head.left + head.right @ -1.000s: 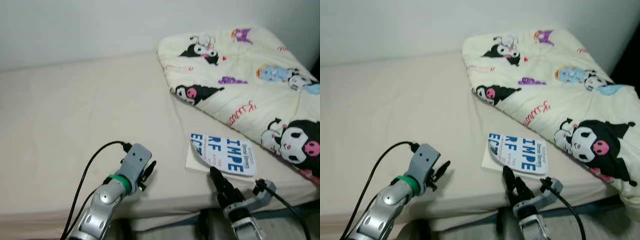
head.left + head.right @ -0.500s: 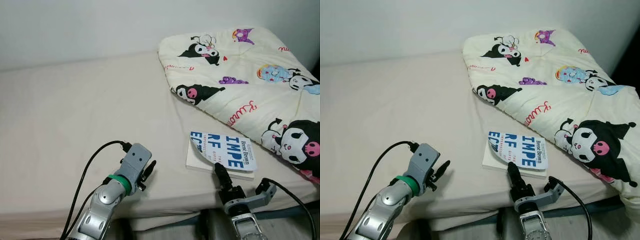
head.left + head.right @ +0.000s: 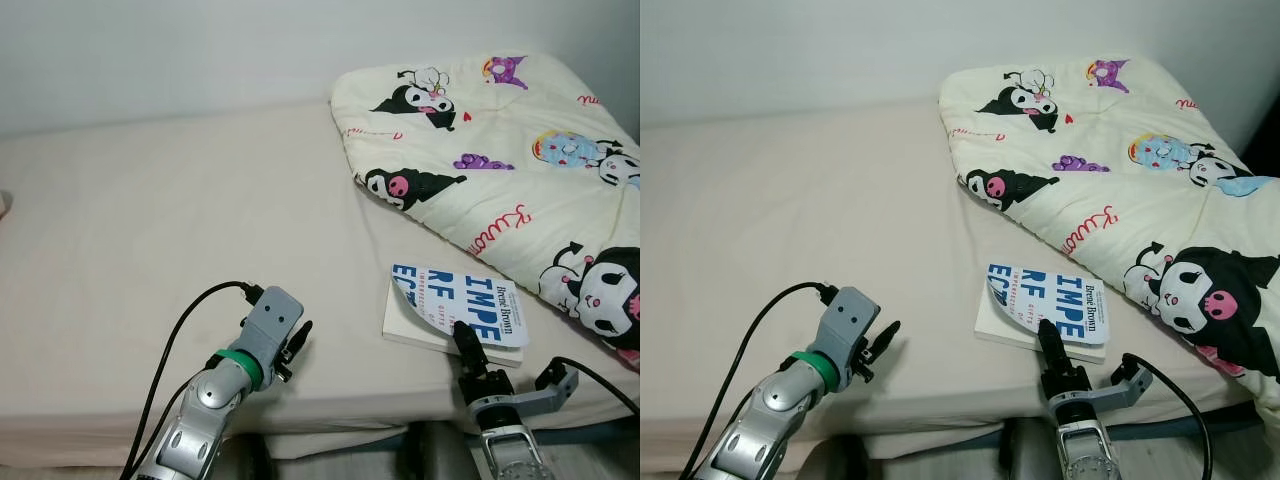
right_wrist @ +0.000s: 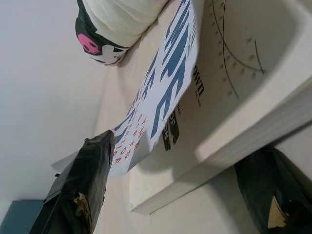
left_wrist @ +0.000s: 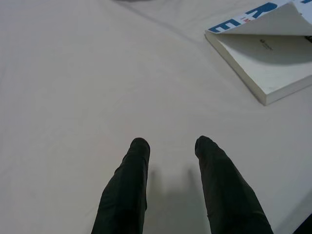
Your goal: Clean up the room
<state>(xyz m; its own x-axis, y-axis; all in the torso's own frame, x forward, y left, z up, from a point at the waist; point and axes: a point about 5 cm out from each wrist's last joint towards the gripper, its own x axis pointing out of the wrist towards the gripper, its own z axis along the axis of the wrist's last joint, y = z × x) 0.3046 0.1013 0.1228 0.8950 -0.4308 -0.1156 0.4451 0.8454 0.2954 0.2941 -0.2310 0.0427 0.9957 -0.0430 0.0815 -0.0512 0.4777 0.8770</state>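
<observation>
A white paperback book (image 3: 455, 310) with blue lettering lies on the beige bed (image 3: 150, 220) near its front edge, its cover curled upward. My right gripper (image 3: 468, 345) is at the book's near edge, open. One finger lies over the cover and the other sits beside the page block (image 4: 234, 97). My left gripper (image 3: 298, 345) hovers low over bare mattress to the left of the book, open. Nothing is between its fingers (image 5: 136, 165). The book's corner (image 5: 265, 63) lies ahead of it.
A cream blanket (image 3: 520, 150) printed with cartoon characters is bunched over the bed's right side, just beyond the book. A pale wall (image 3: 200, 50) runs behind the bed. The bed's front edge (image 3: 330, 425) drops off beneath both arms.
My right gripper has pushed forward from the bed's edge onto the near edge of the book. The camera has shifted a little. The left arm has stayed put.
</observation>
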